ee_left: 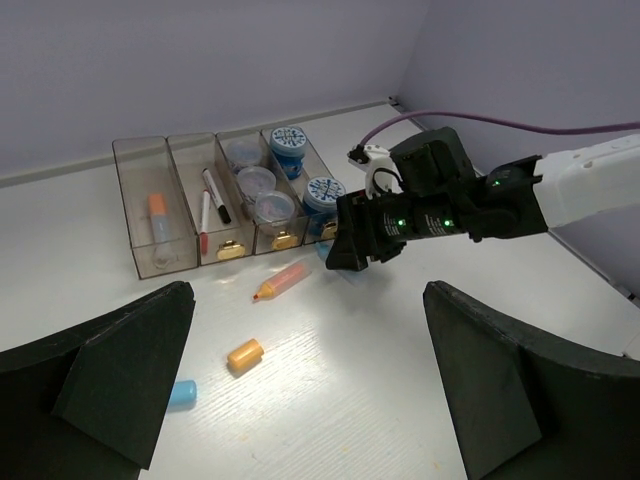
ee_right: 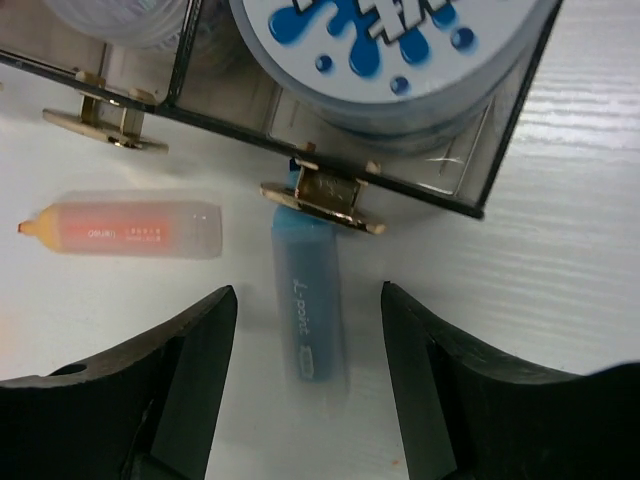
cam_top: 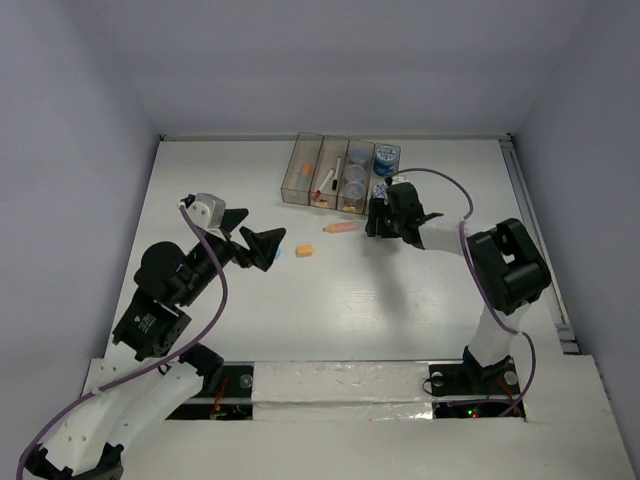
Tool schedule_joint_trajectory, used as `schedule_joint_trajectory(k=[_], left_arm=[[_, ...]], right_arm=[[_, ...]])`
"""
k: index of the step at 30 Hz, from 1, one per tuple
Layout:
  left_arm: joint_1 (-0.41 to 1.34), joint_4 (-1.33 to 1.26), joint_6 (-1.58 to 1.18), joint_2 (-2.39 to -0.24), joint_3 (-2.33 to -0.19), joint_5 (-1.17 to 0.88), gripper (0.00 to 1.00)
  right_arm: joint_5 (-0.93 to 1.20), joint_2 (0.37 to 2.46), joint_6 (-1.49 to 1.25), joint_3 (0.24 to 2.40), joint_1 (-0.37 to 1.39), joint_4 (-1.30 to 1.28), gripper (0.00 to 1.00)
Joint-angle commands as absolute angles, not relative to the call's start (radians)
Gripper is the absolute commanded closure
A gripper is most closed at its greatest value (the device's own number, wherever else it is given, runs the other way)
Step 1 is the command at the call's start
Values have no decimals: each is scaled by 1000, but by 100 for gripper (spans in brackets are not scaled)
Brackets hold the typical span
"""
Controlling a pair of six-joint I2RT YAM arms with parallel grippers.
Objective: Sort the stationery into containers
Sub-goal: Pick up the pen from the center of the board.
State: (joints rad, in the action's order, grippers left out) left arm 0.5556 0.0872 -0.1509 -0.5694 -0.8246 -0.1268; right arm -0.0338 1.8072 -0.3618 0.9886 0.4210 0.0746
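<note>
White table (ee_right: 580,300), frosted blue marker (ee_right: 310,310)

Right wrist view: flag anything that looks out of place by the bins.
The blue marker lies on the table, one end at the gold label clip of the end bin holding the blue-patterned jar, not inside it. The orange marker lies loose beside it, also unsorted.
</note>
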Motion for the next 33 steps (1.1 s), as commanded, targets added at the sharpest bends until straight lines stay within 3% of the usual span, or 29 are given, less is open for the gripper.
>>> schedule_joint_trajectory(k=[1, 5, 9, 13, 24, 33], left_arm=[[561, 44, -140, -575, -818, -123, 1], [561, 41, -147, -581, -815, -121, 1], [561, 43, -155, -606, -816, -135, 1], [561, 52, -166, -637, -821, -152, 1], [561, 40, -209, -735, -827, -351, 2], [561, 34, -259, -845, -827, -385, 26]], right_arm=[[-136, 1854, -304, 1049, 455, 5, 37], [-193, 1887, -302, 1065, 482, -32, 49], [-232, 1882, -321, 1058, 518, -60, 78], [-247, 1826, -347, 1023, 558, -87, 89], [-48, 1452, -489, 899, 604, 9, 95], [-43, 1345, -597, 951, 732, 297, 93]])
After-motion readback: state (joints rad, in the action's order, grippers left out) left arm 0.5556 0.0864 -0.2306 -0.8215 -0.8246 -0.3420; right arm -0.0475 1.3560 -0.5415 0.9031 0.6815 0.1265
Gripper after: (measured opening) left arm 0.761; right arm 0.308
